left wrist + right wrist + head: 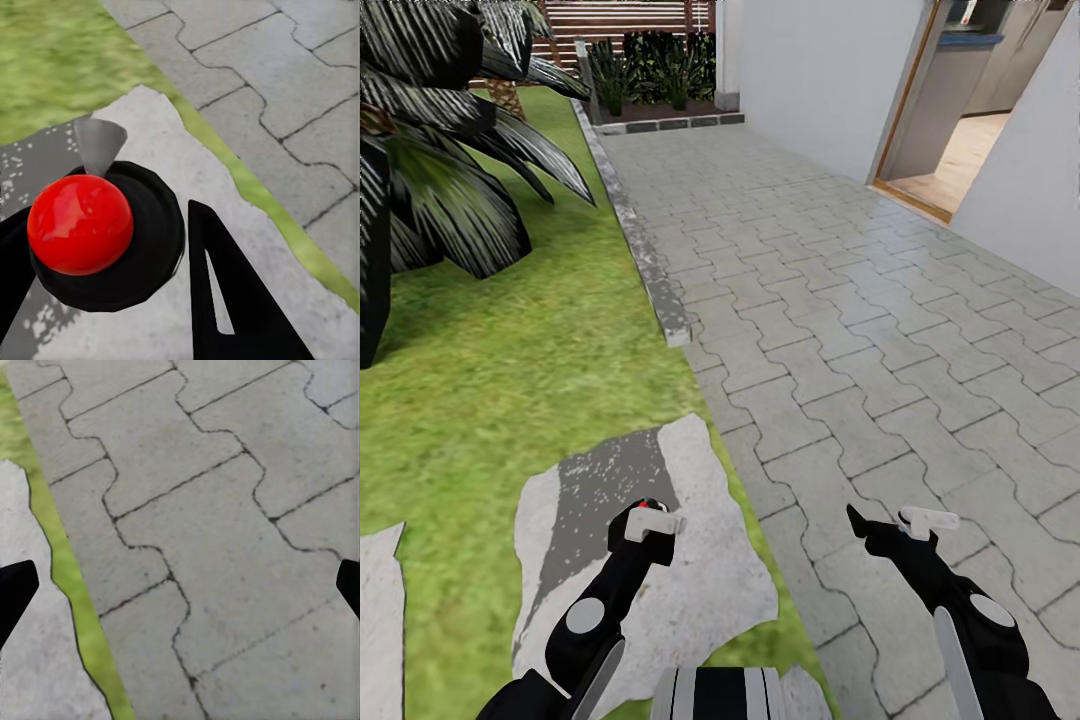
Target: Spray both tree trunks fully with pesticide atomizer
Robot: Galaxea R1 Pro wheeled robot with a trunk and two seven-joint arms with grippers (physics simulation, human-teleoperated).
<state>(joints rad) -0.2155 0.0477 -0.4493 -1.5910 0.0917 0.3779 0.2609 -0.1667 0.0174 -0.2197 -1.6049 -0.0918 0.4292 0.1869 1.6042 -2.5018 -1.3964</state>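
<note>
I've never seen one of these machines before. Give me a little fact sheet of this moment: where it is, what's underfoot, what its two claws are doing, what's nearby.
Setting: outdoors, beside a white house wall with an open doorway
Ground: grey paving on the right side, grass lawn on the left, a stone curb between them
Left gripper: over a pale stepping stone, closed around a dark object with a red ball top
Right gripper: open, empty, over the paving
Plants: dark palm fronds, shrubs by a slatted fence
</note>
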